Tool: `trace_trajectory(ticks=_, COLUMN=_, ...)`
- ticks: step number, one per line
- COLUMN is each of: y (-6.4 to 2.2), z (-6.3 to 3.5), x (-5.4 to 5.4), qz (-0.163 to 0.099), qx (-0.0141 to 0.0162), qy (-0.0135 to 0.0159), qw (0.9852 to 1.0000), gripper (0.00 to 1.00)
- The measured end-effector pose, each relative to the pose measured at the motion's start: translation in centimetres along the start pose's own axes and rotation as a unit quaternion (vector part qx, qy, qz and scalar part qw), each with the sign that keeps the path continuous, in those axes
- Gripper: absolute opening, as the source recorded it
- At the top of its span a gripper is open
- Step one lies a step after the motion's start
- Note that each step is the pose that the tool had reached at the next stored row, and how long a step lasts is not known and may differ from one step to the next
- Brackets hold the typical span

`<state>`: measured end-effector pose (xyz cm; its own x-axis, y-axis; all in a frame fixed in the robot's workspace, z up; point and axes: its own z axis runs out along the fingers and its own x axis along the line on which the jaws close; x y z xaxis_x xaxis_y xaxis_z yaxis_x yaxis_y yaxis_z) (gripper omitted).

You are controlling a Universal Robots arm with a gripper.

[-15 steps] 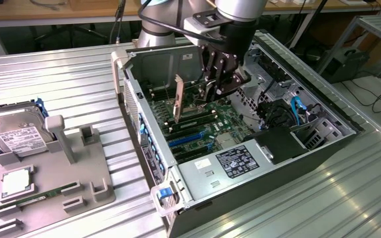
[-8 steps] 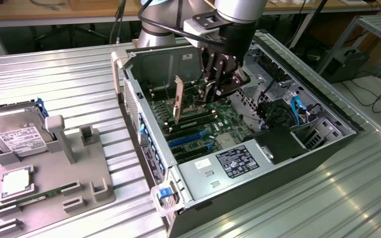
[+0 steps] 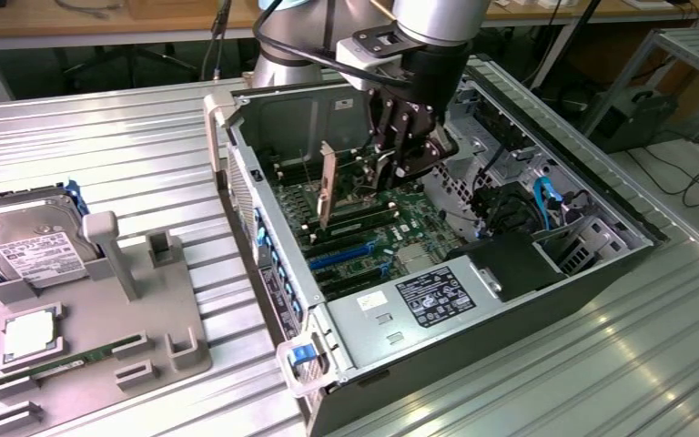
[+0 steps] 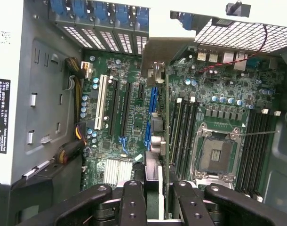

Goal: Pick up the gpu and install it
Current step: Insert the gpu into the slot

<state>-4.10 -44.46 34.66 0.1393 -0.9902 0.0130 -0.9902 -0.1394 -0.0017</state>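
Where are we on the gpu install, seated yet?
Done: pickup; the gpu is off the parts tray and clamped in the gripper. In hand: the card stands edge-on inside the open computer case, lined up over the blue slot. Left: seating; contact with the slot can't be confirmed.

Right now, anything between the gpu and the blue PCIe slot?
Nothing visible. The gripper holds the gpu edge-on right over the blue PCIe slot; the memory sticks stand beside that path, not in it.
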Motion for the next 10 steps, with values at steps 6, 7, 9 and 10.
trace_trajectory(ticks=6, y=0.04, z=0.74, x=-0.02, qz=0.019, qx=-0.0013, qy=0.0, qw=0.9998, gripper=0.28)
trace_trajectory(ticks=7, y=0.04, z=0.84, x=-0.02, qz=0.023, qx=-0.0017, qy=-0.0001, qw=0.9997, gripper=0.28)
trace_trajectory(ticks=9, y=0.04, z=1.01, x=-0.02, qz=0.026, qx=-0.0021, qy=-0.0001, qw=0.9997, gripper=0.28)
trace_trajectory(ticks=10, y=0.05, z=1.08, x=-0.02, qz=0.026, qx=-0.0022, qy=-0.0001, qw=0.9997, gripper=0.28)
